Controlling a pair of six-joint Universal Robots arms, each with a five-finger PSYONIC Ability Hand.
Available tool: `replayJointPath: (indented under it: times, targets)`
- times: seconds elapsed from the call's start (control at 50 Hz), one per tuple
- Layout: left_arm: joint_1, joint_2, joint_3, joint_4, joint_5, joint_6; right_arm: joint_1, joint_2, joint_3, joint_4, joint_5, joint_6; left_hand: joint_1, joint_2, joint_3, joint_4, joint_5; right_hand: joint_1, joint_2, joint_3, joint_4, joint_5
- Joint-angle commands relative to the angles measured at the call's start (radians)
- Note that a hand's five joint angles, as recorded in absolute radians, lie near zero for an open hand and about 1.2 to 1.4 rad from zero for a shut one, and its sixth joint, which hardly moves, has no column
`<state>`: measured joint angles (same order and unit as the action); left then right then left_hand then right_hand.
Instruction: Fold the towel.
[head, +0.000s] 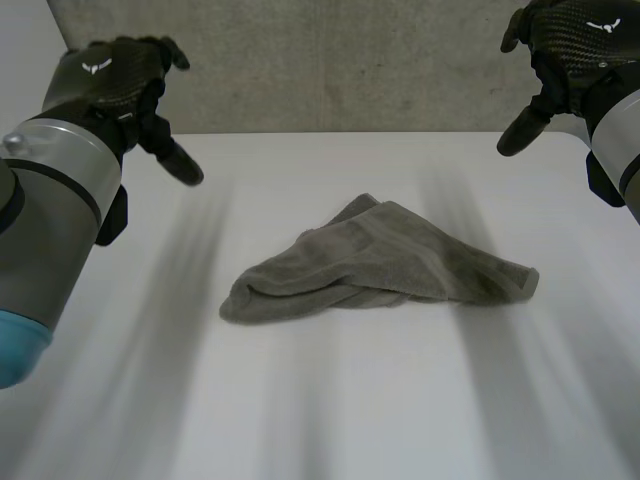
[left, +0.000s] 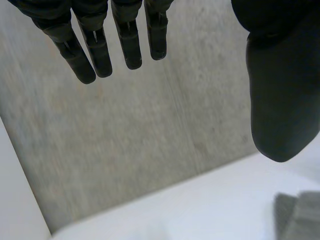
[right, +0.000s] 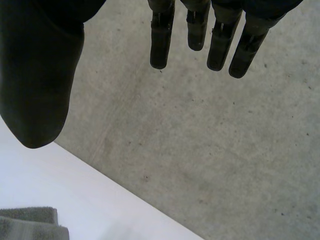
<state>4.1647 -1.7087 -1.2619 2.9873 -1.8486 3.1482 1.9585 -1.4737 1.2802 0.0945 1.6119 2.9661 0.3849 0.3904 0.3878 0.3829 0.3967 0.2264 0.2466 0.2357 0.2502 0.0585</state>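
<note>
Towel (head: 375, 265) lies crumpled mid-way across the table (head: 330, 410), the fold not yet begun; left hand (head: 112, 85) and right hand (head: 572, 50) hover far off, fingers straight and empty, so reaching down to spread it flat looks next.

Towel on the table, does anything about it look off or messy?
Yes: the grey towel lies bunched in a rumpled heap on the white table, its edges overlapping unevenly rather than flat or squared. The left hand and right hand hang open, clear of the towel. No spill or damage shows.
</note>
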Motion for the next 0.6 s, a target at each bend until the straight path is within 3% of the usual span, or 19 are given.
replayJointPath:
  times: [0.02, 0.46, 0.6]
  targets:
    - [0.023, -0.023, 0.044, -0.103, 0.011, -0.059, 0.000, 0.035, -0.022, 0.036, 0.009, -0.001, -0.048, -0.054, -0.051, -0.046, -0.234, -0.052, -0.072, -0.061, -0.076, -0.058]
    - [0.057, -0.014, 0.041, -0.087, 0.008, -0.057, -0.015, 0.092, -0.050, 0.088, 0.005, 0.005, -0.092, -0.098, -0.095, -0.090, -0.278, -0.052, -0.072, -0.061, -0.076, -0.058]
    - [0.077, -0.025, -0.014, 0.047, 0.037, -0.050, 0.000, 0.147, -0.036, 0.074, -0.122, -0.033, -0.063, -0.068, -0.066, -0.061, -0.249, -0.052, -0.072, -0.061, -0.076, -0.058]
